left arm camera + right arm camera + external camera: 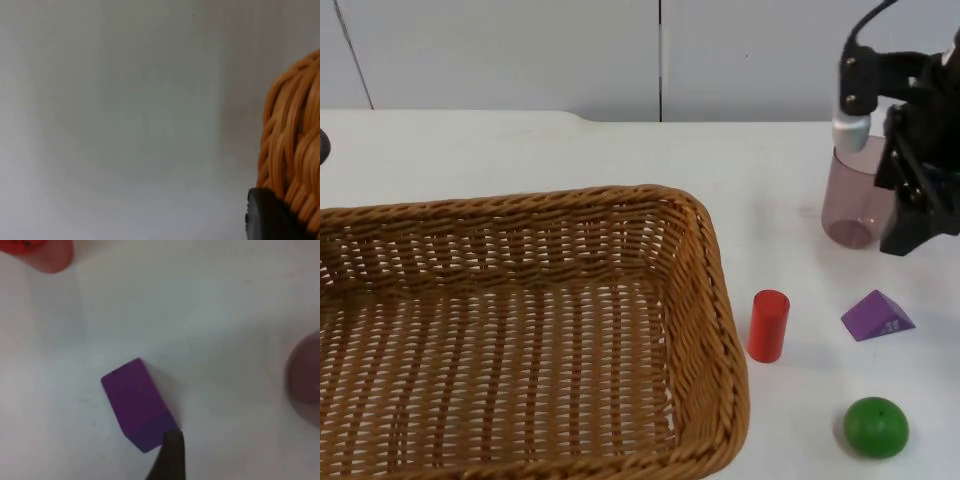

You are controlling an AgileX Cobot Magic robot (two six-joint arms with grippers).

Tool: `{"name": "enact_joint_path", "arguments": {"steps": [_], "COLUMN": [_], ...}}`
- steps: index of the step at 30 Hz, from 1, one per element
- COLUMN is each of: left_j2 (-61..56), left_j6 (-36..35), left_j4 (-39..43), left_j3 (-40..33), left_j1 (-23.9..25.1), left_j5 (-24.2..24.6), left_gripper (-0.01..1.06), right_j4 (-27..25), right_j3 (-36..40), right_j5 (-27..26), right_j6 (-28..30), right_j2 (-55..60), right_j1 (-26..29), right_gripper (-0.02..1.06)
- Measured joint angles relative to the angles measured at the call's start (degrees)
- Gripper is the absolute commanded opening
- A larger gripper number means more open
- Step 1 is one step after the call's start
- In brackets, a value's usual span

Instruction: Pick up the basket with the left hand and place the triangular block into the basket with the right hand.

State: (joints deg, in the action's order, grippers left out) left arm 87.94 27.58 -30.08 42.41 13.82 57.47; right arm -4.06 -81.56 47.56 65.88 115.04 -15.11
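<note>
Left gripper (272,217) at basket (520,330) rim (grip unclear), right gripper (920,215) above purple triangular block (876,316), fingers' state unclear

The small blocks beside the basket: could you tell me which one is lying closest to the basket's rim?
The red cylinder. It stands just beside the basket, while the purple triangular block and the green ball lie farther out.

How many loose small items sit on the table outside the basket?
4: a red cylinder beside the basket, a purple triangular block right of it, a green ball nearest the camera, a translucent cup behind, by the right end effector.
</note>
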Motion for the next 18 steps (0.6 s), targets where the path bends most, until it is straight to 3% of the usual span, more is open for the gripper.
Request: {"name": "enact_joint_path", "arguments": {"steps": [18], "left_j2": [0.0], "left_j6": [0.0], "left_j4": [0.0], "left_j3": [0.0], "left_j1": [0.0], "left_j5": [0.3], "left_gripper": [0.0], "right_j4": [0.68], "right_j3": [-0.25], "right_j5": [4.19], "right_j6": [8.36], "right_j2": [0.22], "right_j1": [-1.99], "right_gripper": [0.71]}}
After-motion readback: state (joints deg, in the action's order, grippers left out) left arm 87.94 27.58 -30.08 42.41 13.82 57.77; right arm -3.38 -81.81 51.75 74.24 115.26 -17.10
